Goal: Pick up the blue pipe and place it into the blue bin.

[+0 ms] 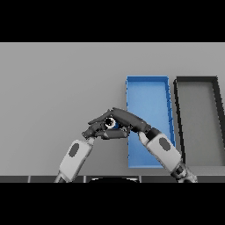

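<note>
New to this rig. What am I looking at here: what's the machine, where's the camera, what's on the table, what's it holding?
One picture, taken from the robot's head, looking down at a grey table. The two white and grey arms are the robot's own. Its right hand has its fingers curled round a small blue pipe, of which only the end shows. The left hand is right beside it; whether it grips too is unclear. On the table lie a blue bin and, to its right, a dark bin.
</note>
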Robot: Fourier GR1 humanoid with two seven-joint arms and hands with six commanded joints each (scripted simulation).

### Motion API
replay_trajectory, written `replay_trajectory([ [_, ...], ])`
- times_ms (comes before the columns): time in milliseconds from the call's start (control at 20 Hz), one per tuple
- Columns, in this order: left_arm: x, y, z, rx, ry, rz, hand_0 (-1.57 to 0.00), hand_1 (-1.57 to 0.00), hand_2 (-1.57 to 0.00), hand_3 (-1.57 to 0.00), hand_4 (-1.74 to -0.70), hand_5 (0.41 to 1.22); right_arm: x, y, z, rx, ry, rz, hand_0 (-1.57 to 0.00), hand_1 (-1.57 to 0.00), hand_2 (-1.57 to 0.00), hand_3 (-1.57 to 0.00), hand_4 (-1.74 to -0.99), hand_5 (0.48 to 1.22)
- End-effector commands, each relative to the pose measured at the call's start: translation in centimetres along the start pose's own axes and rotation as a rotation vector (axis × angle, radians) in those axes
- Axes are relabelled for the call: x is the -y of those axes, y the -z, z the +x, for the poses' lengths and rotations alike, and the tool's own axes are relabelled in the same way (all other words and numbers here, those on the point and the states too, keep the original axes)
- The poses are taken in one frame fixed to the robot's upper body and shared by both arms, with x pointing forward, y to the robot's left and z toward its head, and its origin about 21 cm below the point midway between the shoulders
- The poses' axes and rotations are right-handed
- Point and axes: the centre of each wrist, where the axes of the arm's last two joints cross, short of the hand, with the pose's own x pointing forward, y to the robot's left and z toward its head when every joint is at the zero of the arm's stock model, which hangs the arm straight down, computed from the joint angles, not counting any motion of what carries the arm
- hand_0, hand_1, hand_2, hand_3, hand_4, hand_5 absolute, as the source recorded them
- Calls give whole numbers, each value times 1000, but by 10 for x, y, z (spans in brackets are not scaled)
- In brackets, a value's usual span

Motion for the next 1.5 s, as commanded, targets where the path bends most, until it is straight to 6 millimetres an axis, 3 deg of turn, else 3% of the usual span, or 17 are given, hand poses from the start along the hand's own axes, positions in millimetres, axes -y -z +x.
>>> replay_trajectory([
  [0, -2, -1, 0, -5, 10, 0, -1571, -1571, -1571, -1426, -1731, 1221, -2, 1, 0, 2, -3, -12, -1533, -1533, -1535, -1501, -1721, 1160],
  [150, -1, -1, 3, 28, 68, 41, -1571, -1571, -1571, -1454, -1724, 1221, -2, 2, 4, 9, -10, -46, -1551, -1551, -1552, -1535, -1731, 1190],
  [200, 0, -4, 3, 20, 91, 42, -1462, -1342, -1293, -1166, -1599, 1221, -3, 1, 4, 9, -21, -45, -1555, -1555, -1556, -1542, -1733, 1196],
  [250, -5, -7, 5, 14, 95, 15, -1169, -1073, -1034, -933, -1475, 1221, -4, 3, 5, 19, -26, -46, -1558, -1558, -1559, -1548, -1734, 1201],
  [400, -8, -9, 4, -43, 134, -59, -598, -549, -529, -477, -1206, 1221, -10, 2, 3, -14, -6, -58, -1565, -1565, -1565, -1559, -1738, 1211],
  [600, -10, -7, 4, -113, 153, -36, -244, -224, -216, -195, -1017, 848, -10, 5, 3, -30, -30, -70, -1568, -1568, -1569, -1566, -1740, 1217],
  [750, -10, -10, 1, -137, 121, -16, -125, -114, -110, -99, -970, 647, -8, 5, 3, -44, -35, -72, -1570, -1570, -1570, -1569, -1740, 1219],
  [950, -11, -11, -3, -179, 130, -3, -50, -46, -45, -40, -947, 513, -6, 1, 7, 26, 4, -84, -1570, -1570, -1570, -1570, -1741, 1220],
  [1150, -13, -9, -2, -209, 136, 1, -20, -18, -18, -16, -916, 474, 5, 5, 22, 64, 121, -97, -1571, -1571, -1571, -1571, -1741, 1221],
  [1300, -7, -7, -6, -209, 139, -11, -10, -9, -9, -8, -908, 456, 21, 7, 53, 92, 185, -100, -1571, -1571, -1571, -1571, -1741, 1221],
  [1450, -7, -10, -8, -215, 136, -12, -5, -4, -4, -3, -906, 441, 50, 10, 85, 173, 174, -90, -1571, -1571, -1571, -1571, -1741, 1221],
])
